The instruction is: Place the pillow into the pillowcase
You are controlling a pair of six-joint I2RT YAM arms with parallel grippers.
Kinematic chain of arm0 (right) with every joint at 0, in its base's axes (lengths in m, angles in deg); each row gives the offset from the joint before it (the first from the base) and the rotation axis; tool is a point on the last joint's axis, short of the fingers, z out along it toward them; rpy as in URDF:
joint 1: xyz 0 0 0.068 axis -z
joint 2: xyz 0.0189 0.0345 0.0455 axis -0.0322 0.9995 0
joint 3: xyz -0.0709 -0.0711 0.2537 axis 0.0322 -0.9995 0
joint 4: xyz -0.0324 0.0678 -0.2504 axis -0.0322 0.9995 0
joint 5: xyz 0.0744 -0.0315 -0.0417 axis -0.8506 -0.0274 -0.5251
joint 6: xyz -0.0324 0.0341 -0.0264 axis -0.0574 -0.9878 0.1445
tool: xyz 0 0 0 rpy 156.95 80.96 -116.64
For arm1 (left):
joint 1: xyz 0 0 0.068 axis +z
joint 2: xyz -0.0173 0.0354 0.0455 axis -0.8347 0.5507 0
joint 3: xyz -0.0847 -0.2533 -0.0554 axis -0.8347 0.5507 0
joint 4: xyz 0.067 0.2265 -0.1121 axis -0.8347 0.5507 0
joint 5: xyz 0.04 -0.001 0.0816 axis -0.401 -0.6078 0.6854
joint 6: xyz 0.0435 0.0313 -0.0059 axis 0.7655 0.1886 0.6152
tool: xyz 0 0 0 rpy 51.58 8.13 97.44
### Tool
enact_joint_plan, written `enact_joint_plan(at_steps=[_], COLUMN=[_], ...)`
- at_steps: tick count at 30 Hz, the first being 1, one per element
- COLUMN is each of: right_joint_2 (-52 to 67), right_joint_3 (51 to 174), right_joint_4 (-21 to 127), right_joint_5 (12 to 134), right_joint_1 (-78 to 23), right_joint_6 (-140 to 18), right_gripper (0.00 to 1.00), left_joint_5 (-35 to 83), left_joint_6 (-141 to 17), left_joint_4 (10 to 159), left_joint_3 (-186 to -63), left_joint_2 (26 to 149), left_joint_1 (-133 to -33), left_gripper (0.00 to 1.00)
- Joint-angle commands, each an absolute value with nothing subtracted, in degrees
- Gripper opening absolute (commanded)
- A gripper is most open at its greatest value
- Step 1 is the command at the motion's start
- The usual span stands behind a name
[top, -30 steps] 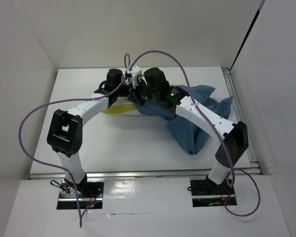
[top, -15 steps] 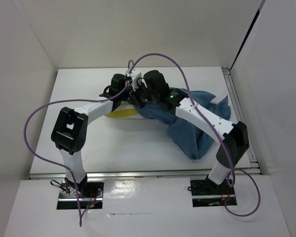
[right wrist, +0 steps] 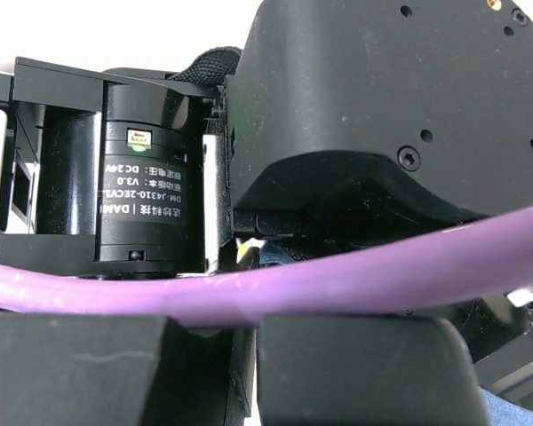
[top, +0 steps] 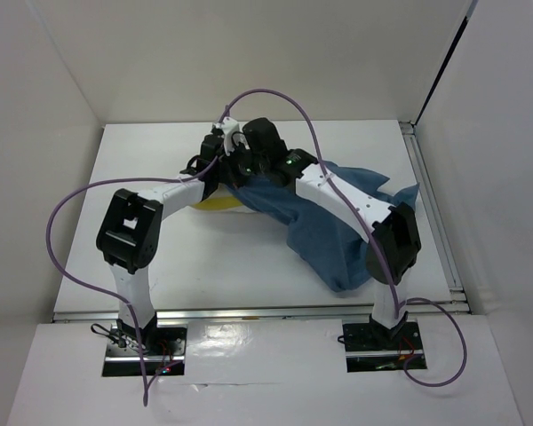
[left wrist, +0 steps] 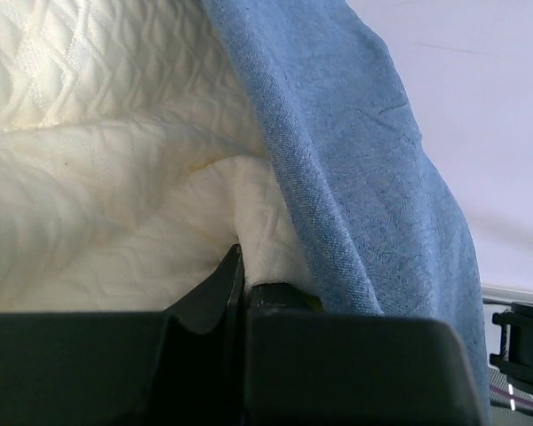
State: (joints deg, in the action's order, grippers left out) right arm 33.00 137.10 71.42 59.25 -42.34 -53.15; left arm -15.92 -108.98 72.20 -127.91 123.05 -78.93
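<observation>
Left pincer (left wrist: 244, 277) closed on a fold of the soft cream-yellow quilted pillow (left wrist: 98, 177), with the hem of the wrinkled slate-blue cloth pillowcase (left wrist: 364, 177) lying over the pillow's right side. Right pincer (right wrist: 253, 351) closed; cannot tell if it holds anything. Top view: pillowcase spreads from centre to right of the white counter (top: 160, 257), with only a yellow pillow edge showing at its left.

Pillow (top: 215, 203) – L of pillowcase (top: 329, 235), touching

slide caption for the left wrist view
Left gripper pinches the pillow with the pillowcase draped alongside
</observation>
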Motion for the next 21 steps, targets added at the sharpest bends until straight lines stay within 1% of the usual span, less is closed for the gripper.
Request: enact_joint_plan(at_steps=[1, 3, 4, 5, 6, 7, 8, 10, 11, 13, 15, 19, 20, 21], right_joint_2=[32.35, 30.34, 29.54, 28.66, 27.61, 25.25, 24.01, 20.42, 19.18, 15.48, 13.20, 7.40, 6.69, 6.07], right_joint_3=[145.70, 143.52, 142.72, 141.85, 140.88, 138.69, 137.63, 135.17, 134.46, 132.36, 131.21, 127.44, 126.73, 126.20], right_joint_4=[47.03, 48.35, 48.96, 49.66, 51.24, 51.95, 52.74, 55.89, 56.96, 59.68, 61.27, 62.33, 61.63, 61.62], right_joint_5=[41.55, 42.69, 43.91, 44.79, 45.93, 48.47, 49.89, 53.14, 55.50, 58.50, 63.94, 75.18, 80.87, 83.62], right_joint_1=[-48.43, -48.43, -48.43, -48.43, -48.43, -48.43, -47.90, -47.90, -47.38, -47.37, -47.37, -47.37, -47.37, -47.37], right_joint_6=[-57.29, -57.29, -56.50, -55.89, -55.88, -55.88, -55.27, -55.26, -54.31, -52.02, -50.44, -47.80, -47.79, -47.18], right_gripper=[0.00, 0.00, 0.03, 0.09, 0.19, 0.43, 0.51, 0.62, 0.70, 0.73, 0.75, 0.75, 0.74, 0.74], left_joint_5=[-15.81, -15.11, -14.50, -14.49, -13.80, -13.09, -12.56, -11.78, -11.25, -10.72, -10.02, -6.85, -4.67, -3.78], left_joint_6=[-110.42, -108.85, -108.23, -106.57, -105.77, -105.07, -103.67, -102.35, -101.73, -100.93, -98.92, -95.49, -94.53, -92.95], left_joint_4=[68.59, 70.43, 70.44, 71.57, 72.88, 73.42, 74.21, 75.88, 76.41, 76.94, 79.30, 84.23, 85.63, 88.17], left_joint_3=[-130.47, -130.47, -130.47, -130.47, -130.47, -129.95, -129.94, -129.25, -128.72, -128.19, -128.19, -130.03, -130.03, -130.03], left_joint_2=[125.93, 125.93, 125.23, 125.23, 124.62, 123.83, 123.82, 122.42, 122.42, 121.89, 121.37, 121.36, 120.84, 120.83], left_joint_1=[-83.30, -83.30, -83.30, -83.30, -82.70, -82.17, -82.16, -79.63, -78.83, -76.46, -75.14, -73.81, -73.81, -73.81], left_gripper=[0.00, 0.00, 0.00, 0.00, 0.00, 0.00, 0.00, 0.00, 0.00, 0.00, 0.00, 0.00, 0.00, 0.00])
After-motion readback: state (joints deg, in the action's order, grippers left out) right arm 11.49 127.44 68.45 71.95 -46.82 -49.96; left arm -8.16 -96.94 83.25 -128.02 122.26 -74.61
